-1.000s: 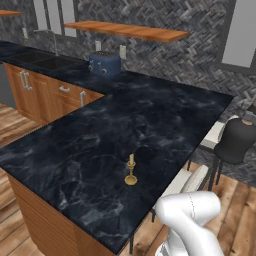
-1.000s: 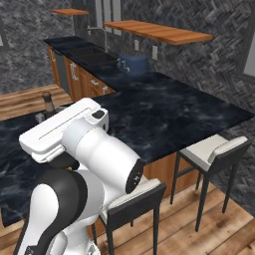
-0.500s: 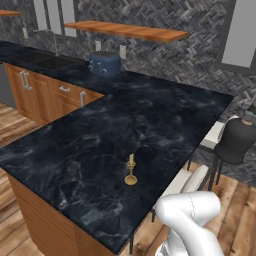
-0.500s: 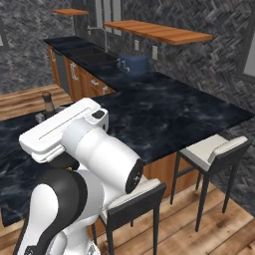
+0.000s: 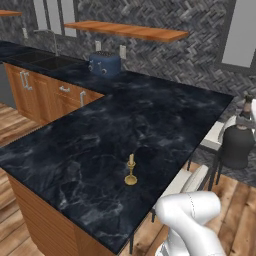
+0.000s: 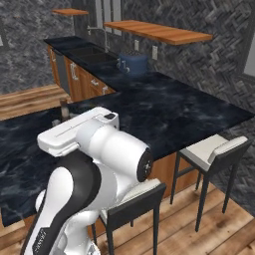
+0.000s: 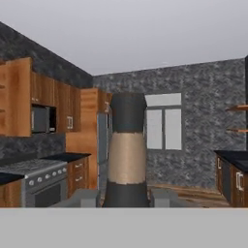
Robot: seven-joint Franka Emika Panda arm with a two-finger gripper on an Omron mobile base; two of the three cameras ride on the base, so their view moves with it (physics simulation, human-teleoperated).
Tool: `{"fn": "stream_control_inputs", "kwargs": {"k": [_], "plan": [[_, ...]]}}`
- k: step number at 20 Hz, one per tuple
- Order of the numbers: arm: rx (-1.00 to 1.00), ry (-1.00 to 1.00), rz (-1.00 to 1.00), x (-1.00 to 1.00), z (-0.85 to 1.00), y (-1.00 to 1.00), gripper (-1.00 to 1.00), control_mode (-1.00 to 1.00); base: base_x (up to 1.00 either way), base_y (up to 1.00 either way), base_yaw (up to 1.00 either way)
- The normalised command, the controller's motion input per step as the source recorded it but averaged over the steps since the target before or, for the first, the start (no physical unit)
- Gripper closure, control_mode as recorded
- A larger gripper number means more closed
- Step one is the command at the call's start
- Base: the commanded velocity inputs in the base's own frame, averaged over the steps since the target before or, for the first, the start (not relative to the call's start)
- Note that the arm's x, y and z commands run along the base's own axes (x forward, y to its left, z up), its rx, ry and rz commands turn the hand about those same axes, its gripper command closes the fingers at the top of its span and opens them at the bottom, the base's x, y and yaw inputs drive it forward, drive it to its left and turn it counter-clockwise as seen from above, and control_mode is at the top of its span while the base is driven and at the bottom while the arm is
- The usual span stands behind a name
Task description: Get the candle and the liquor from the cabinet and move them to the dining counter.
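The candle (image 5: pixel 131 172), a cream stick in a small brass holder, stands upright on the dining counter (image 5: pixel 90 150), a black marble slab, close to its near right edge. The liquor (image 5: pixel 237 147), a dark bell-shaped bottle, hangs at the far right of the left base view, off the counter's edge and over a stool. My gripper (image 5: pixel 247 106) is shut on its neck. In the hand view the liquor (image 7: pixel 126 155) rises large between the fingers (image 7: pixel 164 197) of the gripper (image 7: pixel 125 196). A reddish-brown wooden wall cabinet (image 7: pixel 19 97) shows far off at the left.
Stools (image 6: pixel 214 152) stand along the counter's right side, one (image 6: pixel 132 199) right beside my arm. A blue toaster (image 5: pixel 105 64) sits at the back by the wall, under a wooden shelf (image 5: pixel 130 31). Low drawers (image 5: pixel 60 97) run along the left.
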Motion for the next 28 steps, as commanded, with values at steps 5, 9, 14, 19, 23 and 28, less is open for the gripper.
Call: {"fn": "stream_control_inputs", "kwargs": {"k": [5,9,14,19,23,28], "plan": [[-0.07,0.13,0.05,0.64,-0.52,0.0,1.0,-1.0,0.0,0.0,0.0],[0.03,-0.01,0.09,0.62,-0.48,0.0,1.0,-1.0,0.0,0.0,0.0],[0.07,-0.14,0.09,0.51,-0.4,0.0,1.0,-1.0,0.0,0.0,0.0],[0.01,-0.18,0.05,0.57,-0.4,0.0,1.0,-1.0,0.0,0.0,0.0],[-0.01,-0.07,0.01,0.13,-0.19,-0.03,1.0,-1.0,0.0,0.0,0.0],[0.0,0.0,0.0,0.27,-0.05,0.08,1.0,-1.0,0.0,0.0,0.0]]}}
